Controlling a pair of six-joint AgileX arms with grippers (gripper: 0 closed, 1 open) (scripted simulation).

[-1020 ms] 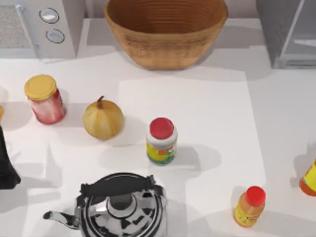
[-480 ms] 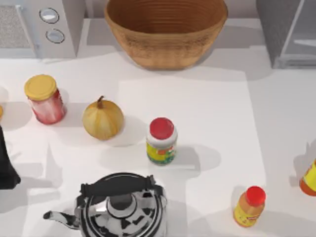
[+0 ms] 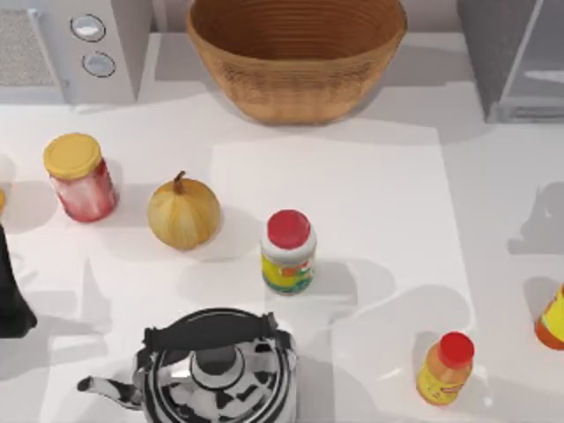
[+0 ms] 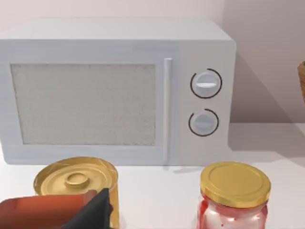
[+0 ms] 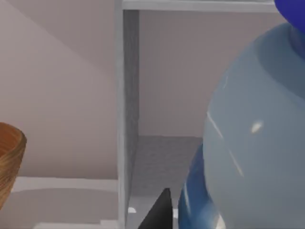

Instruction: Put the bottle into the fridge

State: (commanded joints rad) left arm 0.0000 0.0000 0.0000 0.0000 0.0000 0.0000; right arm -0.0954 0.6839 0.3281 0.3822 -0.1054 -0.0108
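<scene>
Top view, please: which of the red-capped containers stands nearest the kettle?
The white red-lidded jar, just beyond the kettle; the small orange bottle stands farther toward the right.

no lettering reads on the jar labels point(image 3: 288, 269), perhaps too small to tell.

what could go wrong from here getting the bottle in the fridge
In the right wrist view the bottle sits very close to the camera, facing the open fridge. Its side could clip the fridge's upright edge on the way in. Its blue cap sits near the fridge's top panel and may catch there.
</scene>
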